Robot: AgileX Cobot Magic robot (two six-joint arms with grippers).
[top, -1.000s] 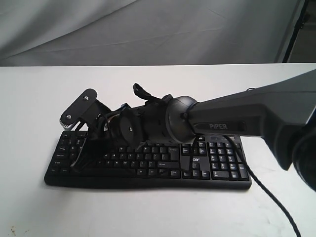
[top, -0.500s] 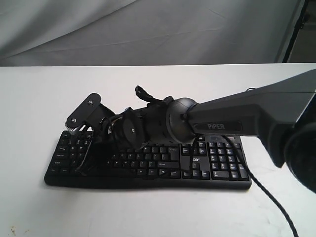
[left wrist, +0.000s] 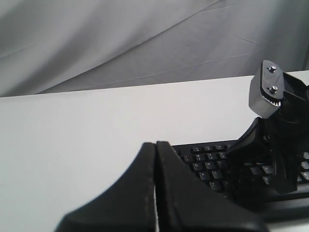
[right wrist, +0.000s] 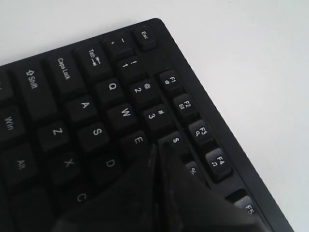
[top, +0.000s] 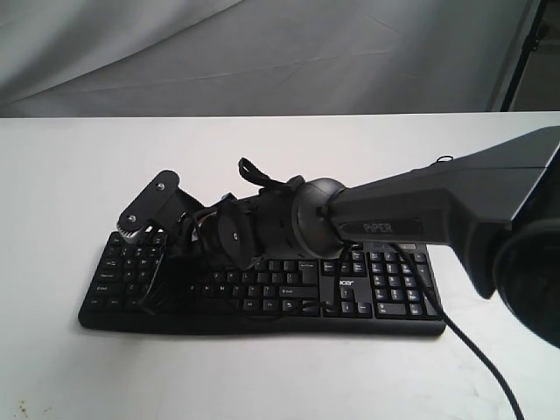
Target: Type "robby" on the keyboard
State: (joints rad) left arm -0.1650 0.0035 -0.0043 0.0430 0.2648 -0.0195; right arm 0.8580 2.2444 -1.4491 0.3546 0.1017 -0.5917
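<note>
On the white table [top: 70, 175], the black keyboard [top: 394, 285] shows white legends.

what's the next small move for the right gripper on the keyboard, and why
Probably ease the right gripper straight down to tap R. Its shut tip hangs over the keyboard just past the E key in that row, beside the 4 key, which is where R should lie, though it hides that key. Whether it already touches is unclear.
</note>
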